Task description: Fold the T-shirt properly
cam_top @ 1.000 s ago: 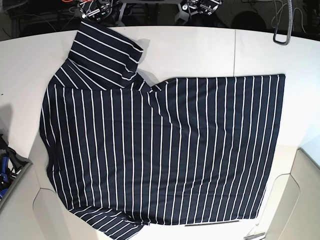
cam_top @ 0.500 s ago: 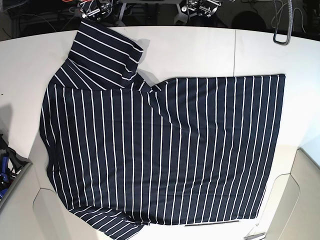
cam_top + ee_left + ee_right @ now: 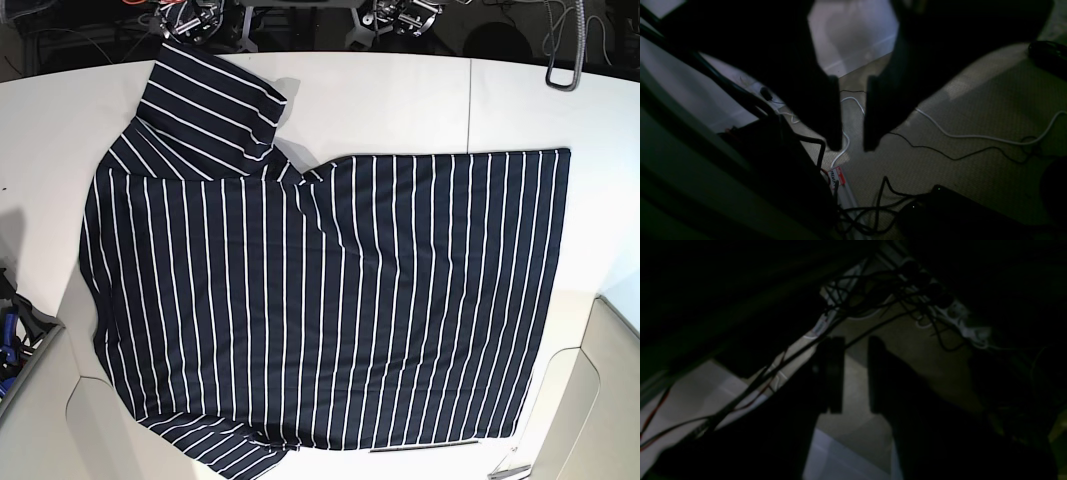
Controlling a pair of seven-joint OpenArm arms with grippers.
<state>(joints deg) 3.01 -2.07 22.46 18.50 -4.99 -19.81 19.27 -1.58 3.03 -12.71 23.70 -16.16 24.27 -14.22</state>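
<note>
Navy cloth with thin white stripes covers most of the white bench (image 3: 400, 95): one T-shirt (image 3: 330, 300), laid flat and spread wide, its hem along the right side and one sleeve (image 3: 205, 105) reaching up toward the top left corner. A second sleeve shows at the lower left edge, partly cut off by the frame. Lying open like this, it seems set out so that both arms can reach its edges for a first fold, which I judge has not begun, since no crease or doubled layer is evident beyond small ripples near the upper sleeve. Neither arm is over the bench. Both wrist views look down past the bench toward the floor and loose cables (image 3: 973, 135), which suggests the arms are parked low at rest. The left end effector (image 3: 852, 146) has its two dark fingers slightly parted with only floor between them, holding nothing. The right end effector (image 3: 855, 411) shows the same: two fingers, a narrow gap, nothing gripped, though that view is very dim.
</note>
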